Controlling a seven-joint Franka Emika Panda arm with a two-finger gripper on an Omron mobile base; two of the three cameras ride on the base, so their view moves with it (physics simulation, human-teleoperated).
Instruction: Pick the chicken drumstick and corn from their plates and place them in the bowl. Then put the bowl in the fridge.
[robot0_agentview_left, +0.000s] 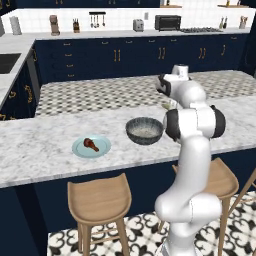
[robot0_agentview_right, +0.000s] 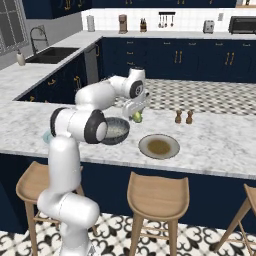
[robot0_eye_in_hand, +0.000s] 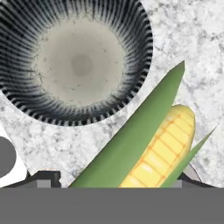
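Note:
My gripper (robot0_agentview_right: 136, 114) is shut on the corn (robot0_agentview_right: 136, 117), a yellow cob in green husk, and holds it in the air just right of the bowl (robot0_agentview_right: 116, 131). In the hand view the corn (robot0_eye_in_hand: 153, 153) lies between the fingertips (robot0_eye_in_hand: 43, 179), and the dark ribbed bowl (robot0_eye_in_hand: 74, 61) sits below and to the upper left, with nothing in it. The chicken drumstick (robot0_agentview_left: 91, 145) lies on the light-blue plate (robot0_agentview_left: 102, 151), left of the bowl (robot0_agentview_left: 144, 131). The grey-rimmed plate (robot0_agentview_right: 175, 146) stands bare to the right of the bowl. The fridge is out of view.
Two small brown shakers (robot0_agentview_right: 183, 117) stand behind the grey-rimmed plate. Wooden stools (robot0_agentview_left: 99, 200) line the near edge of the marble counter (robot0_agentview_left: 35, 150). A sink (robot0_agentview_right: 50, 54) lies in the far counter at the left.

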